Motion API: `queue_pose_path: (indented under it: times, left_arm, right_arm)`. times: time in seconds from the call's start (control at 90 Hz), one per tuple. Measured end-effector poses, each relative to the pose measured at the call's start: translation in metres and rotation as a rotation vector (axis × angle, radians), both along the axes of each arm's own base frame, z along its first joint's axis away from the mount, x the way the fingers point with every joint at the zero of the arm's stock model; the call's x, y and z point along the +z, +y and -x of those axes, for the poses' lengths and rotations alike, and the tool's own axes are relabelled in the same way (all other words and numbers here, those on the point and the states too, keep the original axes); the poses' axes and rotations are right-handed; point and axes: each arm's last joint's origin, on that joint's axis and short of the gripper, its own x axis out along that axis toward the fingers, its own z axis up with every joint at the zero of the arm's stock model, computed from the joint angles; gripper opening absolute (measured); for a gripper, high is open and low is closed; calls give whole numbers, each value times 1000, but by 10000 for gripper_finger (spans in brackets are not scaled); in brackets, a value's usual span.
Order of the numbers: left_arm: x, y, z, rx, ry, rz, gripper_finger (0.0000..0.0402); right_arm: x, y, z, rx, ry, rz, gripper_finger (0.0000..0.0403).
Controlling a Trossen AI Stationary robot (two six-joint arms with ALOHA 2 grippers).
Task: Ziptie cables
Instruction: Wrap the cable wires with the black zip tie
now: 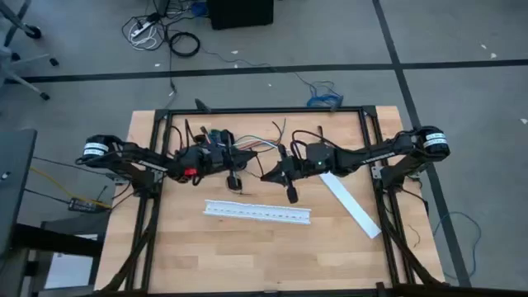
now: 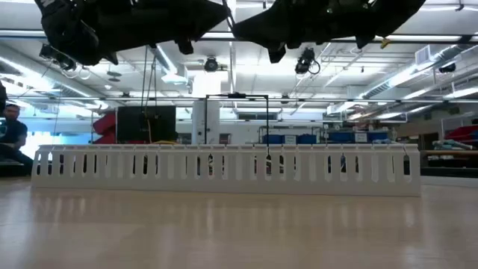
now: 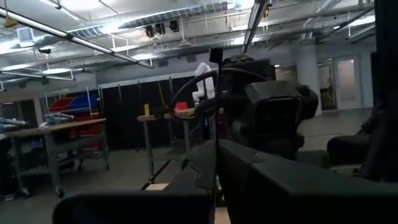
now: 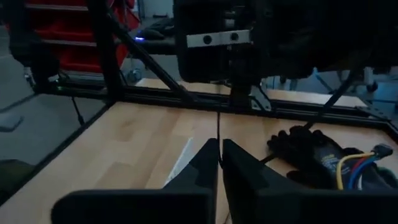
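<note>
From above, the long white slotted channel [image 1: 258,212] lay flat on the wooden bench [image 1: 247,256], and nothing could be made out inside it. A second flat white strip [image 1: 350,205] lay at an angle near the right frame. Both arms met over the back half of the bench. The left hand [image 1: 233,181] hung beside a red-marked wrist, with the cables [image 1: 262,145], thin loose wires, trailing just behind it. The right hand [image 1: 289,188] pointed left toward the left hand; a dark stick-like piece showed at its tip, possibly the ziptie, though this view was too coarse to be sure.

At bench height, the channel [image 2: 224,169] stood across the whole width, its slots open to the room behind. Both arms hung as dark shapes above it, well clear of it.

In the left wrist view, the left hand [image 3: 216,171] had its fingers pressed together on a thin black strap, the ziptie [image 3: 217,118], which rose straight up toward the other arm's dark housing.

In the right wrist view, the right hand [image 4: 220,163] was likewise closed on the ziptie [image 4: 219,134], running upward to the left arm above. A black glove [image 4: 303,145] and coloured wires [image 4: 356,165] lay on the bench nearby.
</note>
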Motion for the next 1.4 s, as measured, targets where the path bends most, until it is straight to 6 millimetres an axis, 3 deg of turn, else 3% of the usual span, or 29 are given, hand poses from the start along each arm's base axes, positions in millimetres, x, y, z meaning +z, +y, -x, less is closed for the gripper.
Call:
queue_pose_path:
  times: [0.356,0.567,0.689,0.844,0.944,1.122,1.4]
  left_arm:
    - [-1,-5,1,123,-2,64,0]
    - [-2,-10,0,147,9,90,0]
    - [-5,-12,-1,156,54,51,0]
    - [-6,-12,-1,169,75,24,0]
    - [-6,-12,-1,175,75,24,0]
    - [-3,-10,2,245,62,85,0]
    - [27,-8,26,176,-16,299,0]
  right_arm:
    - [1,-5,-3,-73,-46,6,87]
    - [-21,-5,-21,-64,-91,12,97]
    - [-29,-6,-26,-69,-108,-4,80]
    - [-27,-7,-26,-89,-118,10,11]
    - [-22,-6,-24,-72,-136,40,14]
    - [-11,-1,-17,62,-142,187,27]
    - [5,5,-2,98,-129,582,49]
